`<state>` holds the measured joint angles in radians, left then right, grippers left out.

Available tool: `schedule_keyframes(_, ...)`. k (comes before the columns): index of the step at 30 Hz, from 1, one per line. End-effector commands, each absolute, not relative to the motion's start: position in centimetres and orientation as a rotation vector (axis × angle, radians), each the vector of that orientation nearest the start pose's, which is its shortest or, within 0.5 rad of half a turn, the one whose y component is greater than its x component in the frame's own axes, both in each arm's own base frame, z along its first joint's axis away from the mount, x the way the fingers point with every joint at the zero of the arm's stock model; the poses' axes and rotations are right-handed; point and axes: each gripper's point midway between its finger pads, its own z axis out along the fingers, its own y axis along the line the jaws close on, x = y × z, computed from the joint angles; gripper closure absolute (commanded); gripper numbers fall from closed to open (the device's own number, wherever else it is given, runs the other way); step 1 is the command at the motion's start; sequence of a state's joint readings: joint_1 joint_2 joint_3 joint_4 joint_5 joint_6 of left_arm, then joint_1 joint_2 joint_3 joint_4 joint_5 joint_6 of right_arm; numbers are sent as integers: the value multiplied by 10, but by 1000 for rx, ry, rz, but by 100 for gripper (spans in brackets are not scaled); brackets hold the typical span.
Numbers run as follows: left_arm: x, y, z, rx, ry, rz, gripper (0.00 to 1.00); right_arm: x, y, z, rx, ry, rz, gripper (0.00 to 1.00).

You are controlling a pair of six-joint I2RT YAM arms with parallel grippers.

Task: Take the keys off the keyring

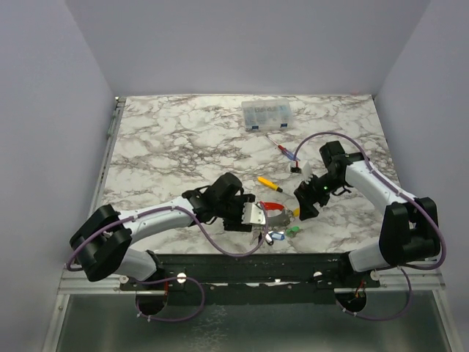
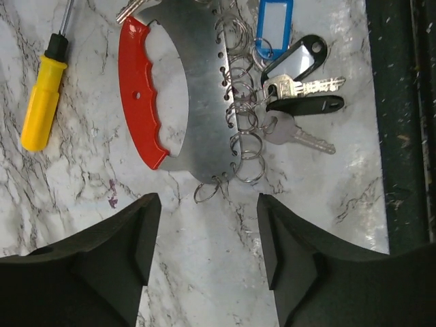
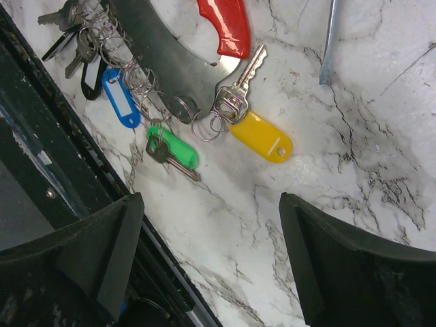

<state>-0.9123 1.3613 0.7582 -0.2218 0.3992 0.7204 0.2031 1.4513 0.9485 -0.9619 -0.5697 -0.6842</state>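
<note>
The keyring (image 1: 272,208) lies flat near the table's front edge, with a red curved band (image 2: 139,102) and a silvery metal plate (image 2: 201,102) edged with small split rings. The keys hang from those rings: blue tag (image 2: 274,24), black tags (image 2: 300,61), silver key (image 2: 303,85). The right wrist view shows the yellow tag (image 3: 261,136), green tag (image 3: 174,146) and blue tag (image 3: 121,105). My left gripper (image 2: 208,228) is open and empty, just short of the plate's end (image 1: 253,216). My right gripper (image 3: 211,231) is open and empty, over bare marble beside the yellow and green tags (image 1: 304,207).
A yellow-handled screwdriver (image 2: 42,102) lies behind the red band (image 1: 267,182). A blue-and-red-handled screwdriver (image 1: 287,152) and a clear parts box (image 1: 267,114) lie farther back. The black front rail (image 2: 402,136) runs close beside the keys (image 3: 54,177).
</note>
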Motion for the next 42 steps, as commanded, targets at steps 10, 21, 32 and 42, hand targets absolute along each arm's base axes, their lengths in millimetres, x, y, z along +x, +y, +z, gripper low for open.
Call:
schedule_keyframes(10, 187, -297, 31, 2218, 1130, -401, 51, 211, 130, 86, -1241, 2452, 844, 12)
schedule_keyframes(21, 206, -306, 25, 2274, 1073, -328, 76, 220, 147, 104, -1218, 2367, 947, 12)
schedule_keyframes(32, 194, -295, 55, 2322, 736, -192, 100, 234, 178, 119, -1096, 2291, 1182, 12)
schedule_keyframes(42, 192, -303, 94, 2185, 450, -60, 100, 243, 204, 120, -1154, 2211, 1290, 10)
